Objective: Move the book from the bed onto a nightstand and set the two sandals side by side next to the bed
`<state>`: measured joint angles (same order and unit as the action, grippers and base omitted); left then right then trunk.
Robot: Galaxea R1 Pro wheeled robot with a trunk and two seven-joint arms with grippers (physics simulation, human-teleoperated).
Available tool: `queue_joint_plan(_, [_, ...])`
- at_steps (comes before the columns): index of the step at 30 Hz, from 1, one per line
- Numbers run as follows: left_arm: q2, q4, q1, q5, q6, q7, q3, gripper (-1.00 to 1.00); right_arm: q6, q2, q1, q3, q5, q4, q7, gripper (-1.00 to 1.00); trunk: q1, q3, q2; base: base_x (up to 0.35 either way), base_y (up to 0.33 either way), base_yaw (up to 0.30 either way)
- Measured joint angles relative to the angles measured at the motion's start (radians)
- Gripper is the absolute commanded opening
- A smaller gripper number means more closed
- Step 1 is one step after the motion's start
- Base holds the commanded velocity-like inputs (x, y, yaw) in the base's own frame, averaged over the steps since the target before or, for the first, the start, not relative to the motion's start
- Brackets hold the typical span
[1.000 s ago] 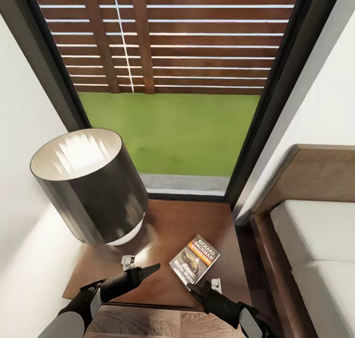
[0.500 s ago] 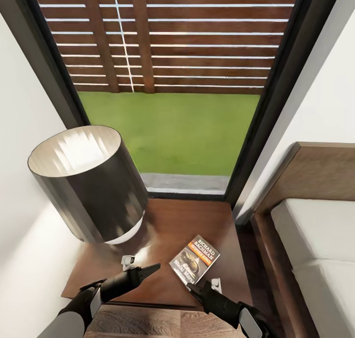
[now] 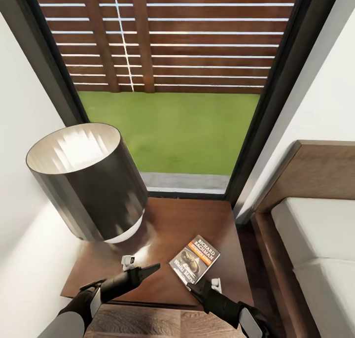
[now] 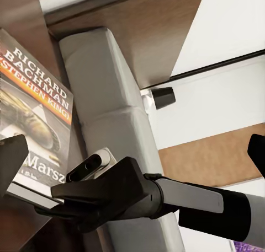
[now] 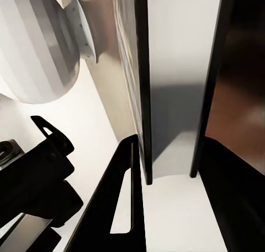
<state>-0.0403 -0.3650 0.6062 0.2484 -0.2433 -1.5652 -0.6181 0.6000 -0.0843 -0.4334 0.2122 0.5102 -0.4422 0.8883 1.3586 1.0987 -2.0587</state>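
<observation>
Nightstand (image 3: 162, 229), glossy reddish-brown, set below dark-framed window (image 3: 44, 57) | drum-shade lamp (image 3: 86, 185) stood at its left | left gripper (image 3: 148, 270) fingers seen wide apart | book (image 3: 195, 259) laid flat on it | right gripper (image 3: 196, 289) at book's near corner, finger state undeterminable | bed (image 3: 315, 249) alongside at right.

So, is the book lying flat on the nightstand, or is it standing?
Flat: the book lies cover up on the nightstand.

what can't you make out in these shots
- Head view: the right hand touches the book's near edge; its own arm hides whether it grips.
- Head view: the bed is cut off by the picture's edge.
- Head view: the lamp's base is hidden under its shade.
</observation>
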Motion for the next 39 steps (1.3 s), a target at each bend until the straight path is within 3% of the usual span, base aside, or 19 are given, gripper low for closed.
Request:
queue_joint_plan(5, [0.000,0.000,0.000,0.000,0.000,0.000,0.000,1.00,-0.001,0.000,0.000,0.001,-0.001,0.000,0.000,-1.00,0.000,0.000,0.000,0.000,0.000,0.000])
queue_joint_plan(7, [0.000,0.000,0.000,0.000,0.000,0.000,0.000,1.00,0.016,0.000,0.000,-0.006,0.033,-0.003,0.006,-1.00,0.007,0.006,-0.014,0.000,0.000,0.000])
queue_joint_plan(28, [0.000,0.000,0.000,0.000,0.001,0.000,0.000,1.00,0.016,-0.001,0.000,-0.005,0.035,-0.003,0.007,-1.00,0.008,0.006,-0.014,0.000,0.000,0.000])
queue_joint_plan(29, [0.000,0.000,0.000,0.000,0.001,0.000,0.000,1.00,0.016,-0.001,0.000,-0.005,0.035,-0.003,0.006,1.00,0.008,0.006,-0.014,0.000,0.000,0.000])
queue_joint_plan(30, [0.000,0.000,0.000,0.000,0.001,0.000,0.000,1.00,-0.001,-0.001,0.000,0.001,-0.003,0.000,0.000,1.00,0.008,0.006,-0.014,0.000,0.000,0.000])
queue_joint_plan(39, [0.000,0.000,0.000,0.000,0.001,0.000,0.000,1.00,-0.002,-0.001,0.001,0.001,-0.004,-0.001,0.000,1.00,0.008,0.006,-0.014,0.000,0.000,0.000])
